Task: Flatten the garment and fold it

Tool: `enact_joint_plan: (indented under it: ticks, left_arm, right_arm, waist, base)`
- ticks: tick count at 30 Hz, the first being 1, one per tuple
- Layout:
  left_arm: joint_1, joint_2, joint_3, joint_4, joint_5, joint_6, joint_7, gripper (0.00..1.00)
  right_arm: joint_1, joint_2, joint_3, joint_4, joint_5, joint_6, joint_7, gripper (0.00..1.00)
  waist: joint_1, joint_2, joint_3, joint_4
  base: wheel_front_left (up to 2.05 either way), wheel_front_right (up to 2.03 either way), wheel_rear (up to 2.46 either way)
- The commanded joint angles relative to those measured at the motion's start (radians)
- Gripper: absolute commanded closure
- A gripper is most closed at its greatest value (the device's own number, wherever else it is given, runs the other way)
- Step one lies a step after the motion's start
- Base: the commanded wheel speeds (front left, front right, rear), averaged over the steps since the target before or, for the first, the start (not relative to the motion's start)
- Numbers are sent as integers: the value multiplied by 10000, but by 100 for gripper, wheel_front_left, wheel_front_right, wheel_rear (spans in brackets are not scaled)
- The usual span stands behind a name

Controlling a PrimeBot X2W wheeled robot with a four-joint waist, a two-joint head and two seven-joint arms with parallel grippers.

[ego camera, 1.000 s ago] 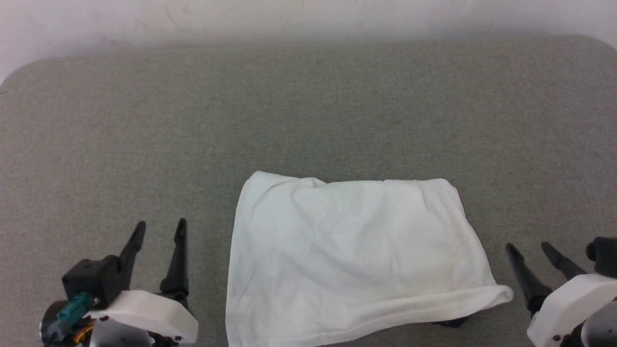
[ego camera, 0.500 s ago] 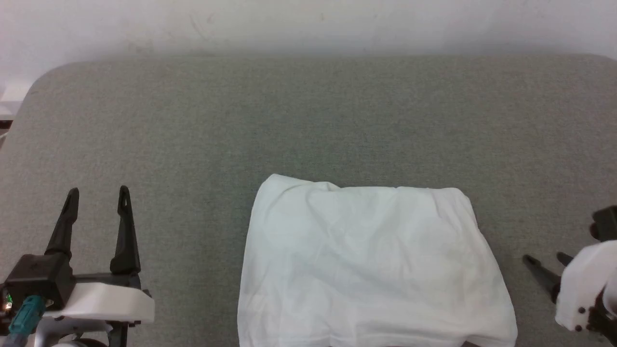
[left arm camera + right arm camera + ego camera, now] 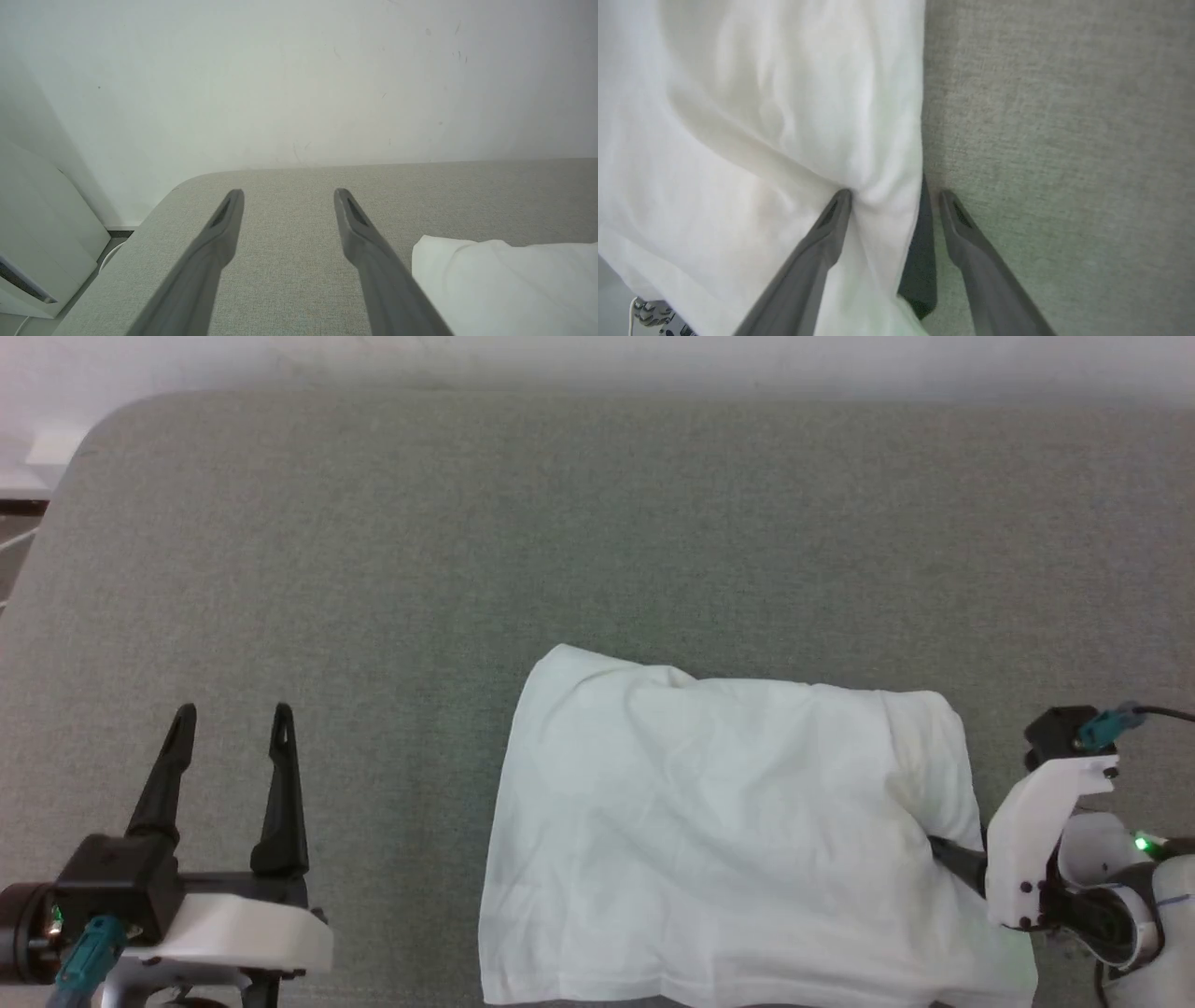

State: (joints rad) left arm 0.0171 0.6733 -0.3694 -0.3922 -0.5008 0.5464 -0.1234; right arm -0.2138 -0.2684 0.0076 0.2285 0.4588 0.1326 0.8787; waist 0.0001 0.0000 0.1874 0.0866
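The garment (image 3: 738, 840) lies folded into a white, lightly creased rectangle on the grey cloth-covered table (image 3: 597, 541), near its front edge. In the right wrist view a black strip of sleeve (image 3: 920, 261) peeks out from under the white cloth (image 3: 761, 116). My right gripper (image 3: 938, 849) points leftward at the garment's right edge. It (image 3: 895, 196) is open, one finger on the white cloth, the other over bare table, the edge between them. My left gripper (image 3: 233, 719) hovers open and empty well to the garment's left; its wrist view shows that gripper (image 3: 288, 196) beside the garment's corner (image 3: 504, 280).
A white wall (image 3: 299, 70) runs behind the table. The table's rounded far-left corner (image 3: 93, 429) drops to the floor, where a white unit (image 3: 42, 261) stands. Bare grey surface stretches behind and to the left of the garment.
The head camera has shifted. My right gripper has swung from pointing up beside the garment to pointing left at its right edge. The raised front-right hem has dropped flat.
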Motion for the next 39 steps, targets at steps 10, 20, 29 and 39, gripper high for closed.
enact_joint_plan:
  ticks: [10, 20, 29, 39]
  left_arm:
    - [-275, -60, -46, 131, 62, -86, -43, 0]
    - [-199, 27, -140, 223, 25, -112, 121, 0]
    - [-65, 121, -163, 139, 13, -18, 280, 0]
    - [54, 176, -218, -61, 37, 104, 422, 0]
  right_arm:
    - [-2, 713, 561, 1206, -32, -19, 512, 100]
    - [-196, 299, 774, 503, 443, -19, 50, 100]
    - [-50, -617, 391, -333, 945, -19, -314, 100]
    - [677, -1556, -1432, -892, 600, -19, -587, 100]
  waist:
    - [-1, 0, 171, 59]
    - [-1, 0, -296, -64]
    - [-1, 0, -683, -205]
    - [-1, 0, -791, -449]
  base:
    - [0, 0, 0]
    - [0, 0, 0]
    - [0, 0, 0]
    - [0, 0, 0]
